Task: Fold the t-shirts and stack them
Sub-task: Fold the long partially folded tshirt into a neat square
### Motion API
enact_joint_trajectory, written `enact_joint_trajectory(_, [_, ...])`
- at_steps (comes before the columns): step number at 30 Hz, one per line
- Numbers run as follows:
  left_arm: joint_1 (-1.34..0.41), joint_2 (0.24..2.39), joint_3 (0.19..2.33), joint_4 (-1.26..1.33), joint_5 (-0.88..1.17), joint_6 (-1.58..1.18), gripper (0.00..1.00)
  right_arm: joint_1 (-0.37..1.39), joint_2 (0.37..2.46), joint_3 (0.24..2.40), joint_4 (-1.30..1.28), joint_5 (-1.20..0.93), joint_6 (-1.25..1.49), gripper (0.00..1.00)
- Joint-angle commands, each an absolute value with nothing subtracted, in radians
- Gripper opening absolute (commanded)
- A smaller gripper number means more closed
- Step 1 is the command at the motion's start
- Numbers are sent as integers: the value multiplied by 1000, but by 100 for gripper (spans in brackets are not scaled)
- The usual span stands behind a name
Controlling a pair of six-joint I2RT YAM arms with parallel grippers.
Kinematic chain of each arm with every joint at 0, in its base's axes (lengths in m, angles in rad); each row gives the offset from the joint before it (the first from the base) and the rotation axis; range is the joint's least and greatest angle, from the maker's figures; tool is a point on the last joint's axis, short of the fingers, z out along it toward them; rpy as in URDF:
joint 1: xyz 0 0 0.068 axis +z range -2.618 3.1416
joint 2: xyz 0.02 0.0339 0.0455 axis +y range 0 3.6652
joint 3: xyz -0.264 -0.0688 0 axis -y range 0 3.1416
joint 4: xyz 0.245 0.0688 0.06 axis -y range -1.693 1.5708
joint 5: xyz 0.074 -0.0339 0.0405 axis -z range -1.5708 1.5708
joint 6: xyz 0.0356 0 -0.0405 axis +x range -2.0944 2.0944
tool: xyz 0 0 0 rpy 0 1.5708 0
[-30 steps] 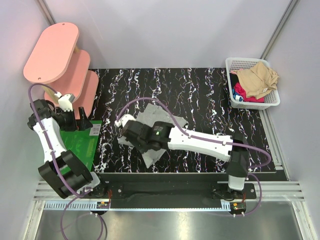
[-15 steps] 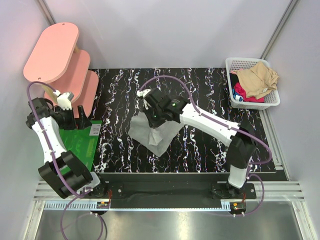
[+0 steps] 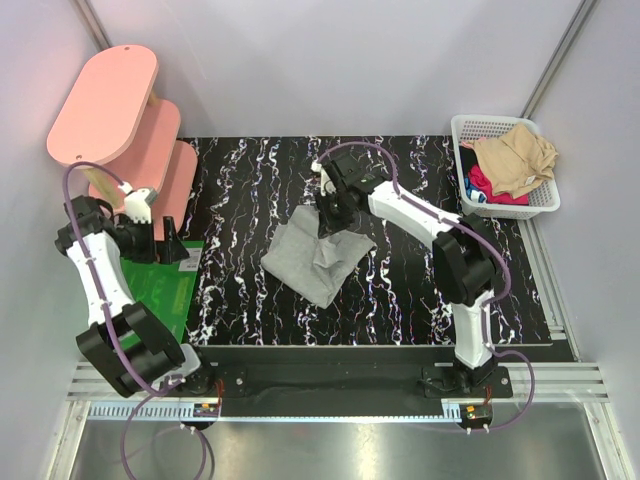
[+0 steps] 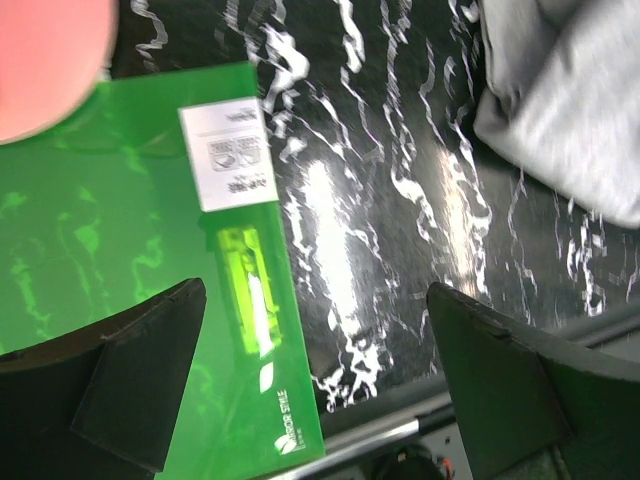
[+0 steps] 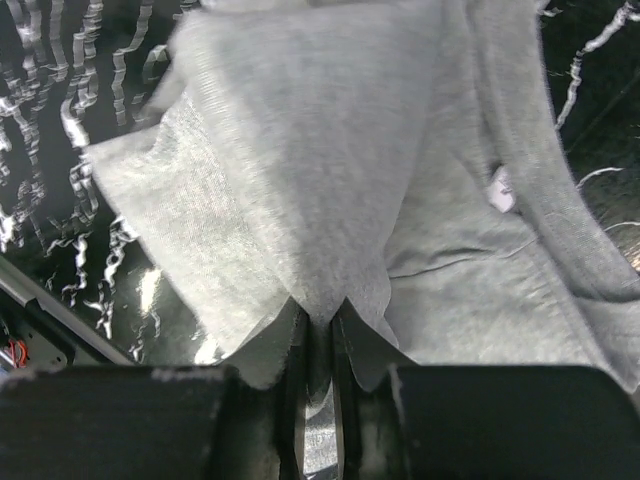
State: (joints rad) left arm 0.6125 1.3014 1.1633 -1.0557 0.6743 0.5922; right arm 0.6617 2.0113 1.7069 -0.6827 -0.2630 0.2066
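Early: right pincer [image 5: 320, 325] pinching grey t-shirt [image 3: 305, 262] mid-fold on tabletop [image 3: 410, 300]; left pincer [image 4: 312, 295] spread, idle. Other t-shirts [image 3: 515, 160] in basket [image 3: 470, 122]; nothing stacked.

We log a black, white-veined tabletop [image 3: 240, 170]. A green mat [image 3: 165, 290] lies at its near left, with a white label [image 4: 228, 155] on its far right corner, the print too blurred to read. A pink tiered stand [image 3: 110, 110] sits behind the mat, and a white lattice basket [image 3: 457, 150] sits at the far right.

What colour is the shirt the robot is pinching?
The shirt is heather grey; right wrist view.
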Motion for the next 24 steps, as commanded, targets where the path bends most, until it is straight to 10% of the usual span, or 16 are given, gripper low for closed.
enact_joint_trajectory(1, [572,1261,1203,-1146,693,707,99,600,2058,1752,-652,-382,210,18])
enact_joint_trajectory(14, [418,1180,1175,-1262,713,766,99,486,2216,2027,-787,-142,167,90])
enact_joint_trajectory(18, [191,1124,1175,-1226,703,678,99,454,2253,2170,-929,-77,242,90])
enact_joint_trajectory(24, [80,1129,1158,-1026,808,506,99,466,1995,1903,-682,-606,481,79])
